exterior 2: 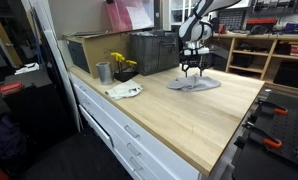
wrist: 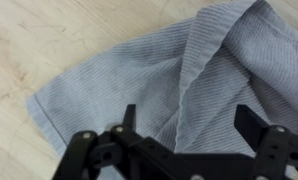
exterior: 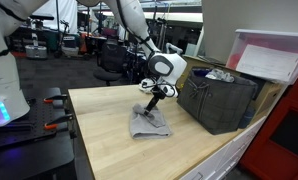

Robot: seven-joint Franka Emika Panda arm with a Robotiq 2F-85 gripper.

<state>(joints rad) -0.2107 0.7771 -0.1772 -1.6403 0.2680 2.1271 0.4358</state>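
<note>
A grey cloth (wrist: 159,70) lies crumpled on the light wooden table (exterior: 109,130), with a raised fold running through its middle. It also shows as the grey cloth (exterior: 149,122) in both exterior views, cloth (exterior 2: 194,84). My gripper (wrist: 187,118) hangs just above the cloth, jaws wide apart and nothing between them. One dark fingertip (wrist: 251,122) stands over the right part of the cloth. From outside, the gripper (exterior: 155,99) hovers right over the cloth's top, gripper (exterior 2: 192,70).
A dark container (exterior: 221,97) stands close beside the cloth, with a white bin (exterior: 274,57) behind it. Further along the table are a metal cup (exterior 2: 103,72), a yellow object (exterior 2: 120,62) and a white cloth (exterior 2: 124,91). Clamps (exterior 2: 274,140) sit past the table edge.
</note>
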